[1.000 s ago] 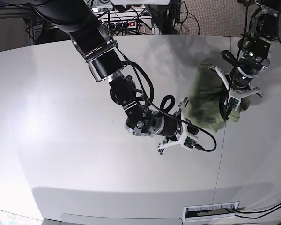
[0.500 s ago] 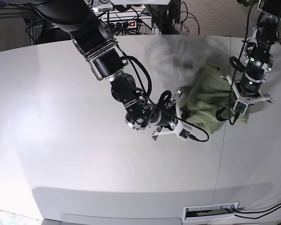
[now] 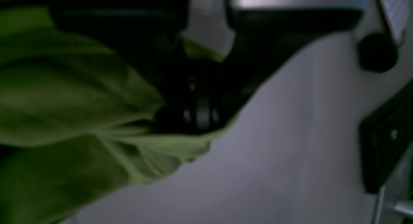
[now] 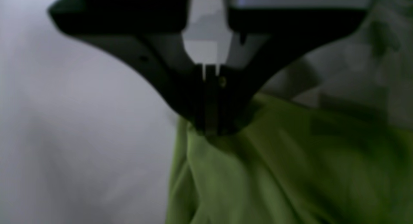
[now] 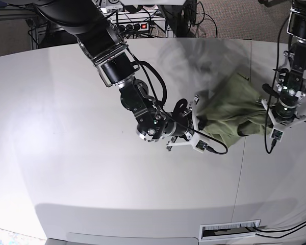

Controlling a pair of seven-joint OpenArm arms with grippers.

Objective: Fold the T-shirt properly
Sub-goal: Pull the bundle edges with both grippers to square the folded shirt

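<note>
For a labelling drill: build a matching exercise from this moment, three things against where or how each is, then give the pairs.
Things:
1. Left claw
2. Right claw
3. T-shirt

Places or states:
A. Bunched between the two arms, partly raised off the table
B. Shut on the cloth at the base view's right side
C. Shut on the cloth at its edge nearer the table's middle

Pairs: 1-B, 2-C, 3-A
</note>
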